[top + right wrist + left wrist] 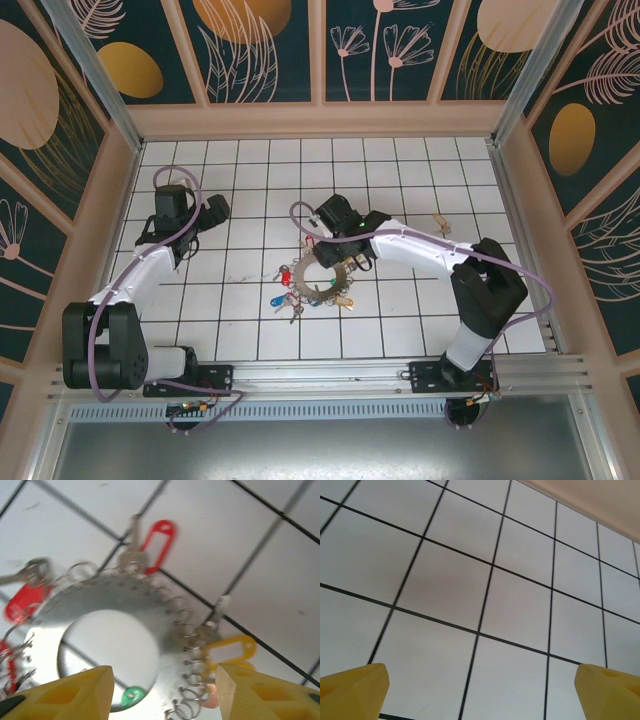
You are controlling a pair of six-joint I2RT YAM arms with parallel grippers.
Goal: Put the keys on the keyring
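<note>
**A:** From above?
**B:** The left gripper (215, 210) hangs over bare table (400, 310), well apart from the keyring (322, 277). The keys (292, 296) lie round the ring, and the right gripper (320, 232) is at its far edge.
**A:** Left wrist?
**B:** Jaws wide, empty.
**A:** Right wrist?
**B:** Jaws part-open over the keyring (165, 630), gripping nothing. I cannot tell if they touch it.

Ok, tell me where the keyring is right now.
In the top view the keyring lies mid-table, nearer the right arm, beneath its jaws, tagged keys around its rim.
</note>
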